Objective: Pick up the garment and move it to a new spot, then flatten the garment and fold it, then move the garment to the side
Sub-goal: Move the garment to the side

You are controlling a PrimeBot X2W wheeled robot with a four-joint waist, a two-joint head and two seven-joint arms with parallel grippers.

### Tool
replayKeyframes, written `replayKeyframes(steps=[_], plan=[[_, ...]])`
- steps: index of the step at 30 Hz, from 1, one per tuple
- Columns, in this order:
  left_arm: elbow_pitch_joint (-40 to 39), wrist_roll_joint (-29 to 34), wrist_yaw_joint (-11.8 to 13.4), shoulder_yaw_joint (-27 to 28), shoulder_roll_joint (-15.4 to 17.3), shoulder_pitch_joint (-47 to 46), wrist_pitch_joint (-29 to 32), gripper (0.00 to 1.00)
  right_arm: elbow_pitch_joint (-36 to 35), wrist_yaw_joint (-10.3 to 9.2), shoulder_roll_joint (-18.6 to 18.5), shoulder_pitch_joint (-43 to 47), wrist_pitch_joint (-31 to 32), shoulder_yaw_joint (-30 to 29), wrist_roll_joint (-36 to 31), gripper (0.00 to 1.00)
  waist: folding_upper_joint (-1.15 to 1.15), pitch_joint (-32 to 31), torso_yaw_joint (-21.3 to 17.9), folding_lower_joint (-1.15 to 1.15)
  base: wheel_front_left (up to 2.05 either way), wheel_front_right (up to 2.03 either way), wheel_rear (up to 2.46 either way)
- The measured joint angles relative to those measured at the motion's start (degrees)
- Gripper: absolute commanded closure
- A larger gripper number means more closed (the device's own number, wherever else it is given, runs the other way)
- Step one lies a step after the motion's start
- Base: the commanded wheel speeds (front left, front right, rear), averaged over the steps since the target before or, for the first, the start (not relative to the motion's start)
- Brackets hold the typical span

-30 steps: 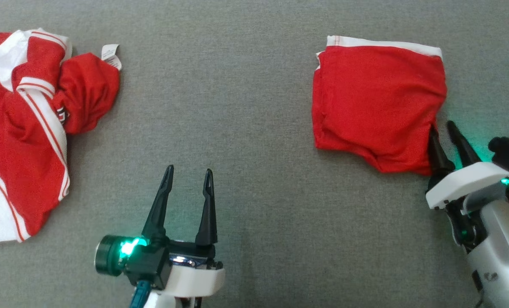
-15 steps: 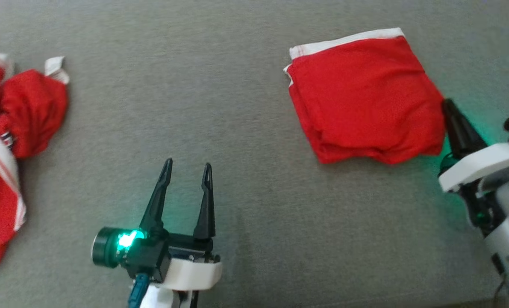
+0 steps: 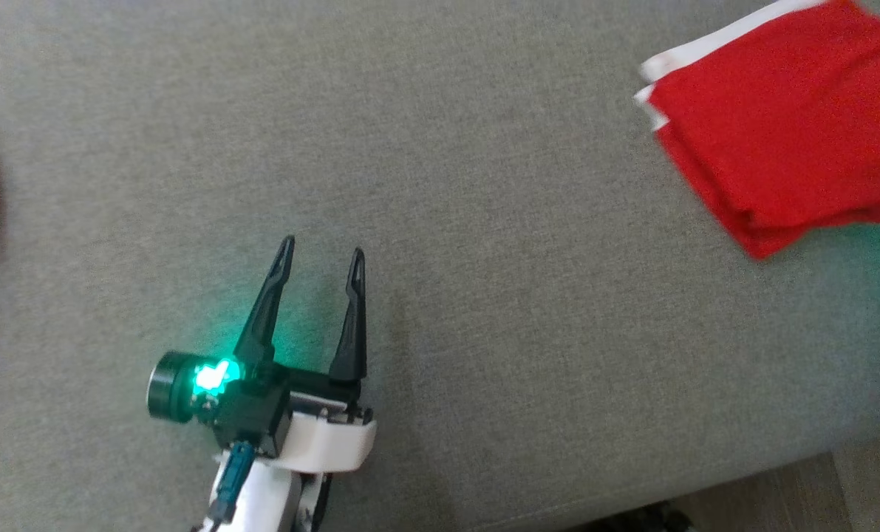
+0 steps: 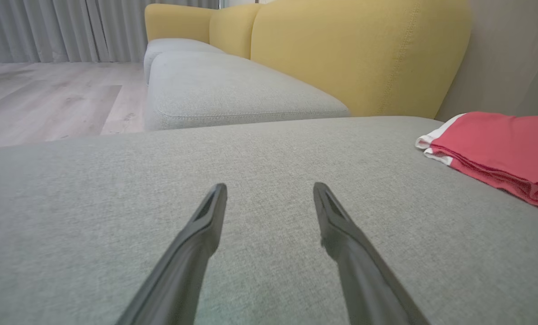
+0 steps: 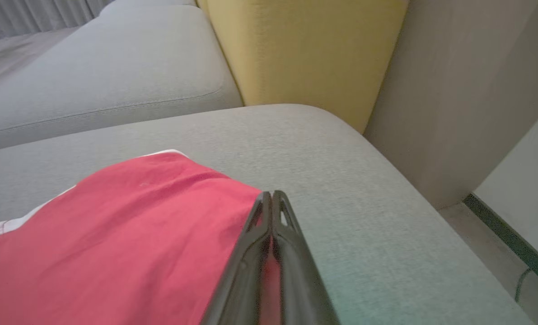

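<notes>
Held item: red garment, folded, white-trimmed, lying on the grey cushion at the upper right of the head view. Holder: right gripper, fingers pressed together on the garment's near edge, lower centre of its wrist view. Idle: left gripper, fingers spread wide over the cushion, lower left of the head view.

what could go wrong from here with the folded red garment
1. The right gripper is shut on just one edge of the folded red garment; dragging it sideways could pull the layers apart and undo the fold.
2. The cushion rounds off close beside that grip, with floor below; too long a slide could tip the garment over the edge.
3. The left gripper is open and apart from the garment, so nothing steadies its far side.
</notes>
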Motion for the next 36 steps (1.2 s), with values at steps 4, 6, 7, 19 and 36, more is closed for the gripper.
replayKeyframes(steps=[4, 6, 7, 19, 36], plan=[[0.2, 1.2, -0.9, 0.3, 0.0, -2.2, 0.0, 0.0, 5.2, 0.0, -1.8, -2.7, 0.0, -2.6, 0.8, 1.0, 0.0, 3.5, -1.1, 0.0, 0.0, 0.0, 0.0], [0.0, 1.5, -0.9, 0.4, 0.0, -2.8, 0.0, 0.0, 8.0, 0.0, -2.2, -3.7, 0.1, -4.3, 0.8, 1.0, 0.0, 4.7, -1.5, 0.0, 0.0, 0.0, 0.0], [-0.3, 1.7, -0.9, 0.5, 0.0, -2.9, 0.0, 0.0, 9.4, 0.0, -2.4, -4.2, 0.1, -5.2, 0.8, 1.0, 0.0, 5.3, -1.8, 0.0, 0.0, 0.0, 0.0], [-0.4, 2.2, -1.4, 0.6, 0.1, -4.5, -0.5, 0.0, 17.5, 0.0, -0.5, -9.8, -1.7, -12.7, -12.2, 0.0, 0.0, 6.6, -3.4, -0.01, 0.0, 0.0, 0.0], [3.2, -4.6, 0.5, 1.6, 0.0, 1.6, -0.2, 0.0, -10.2, 0.0, 19.3, 12.6, -1.8, -8.5, -23.8, 0.0, 0.0, -9.6, 1.4, -0.01, 0.0, 0.0, 0.0]])
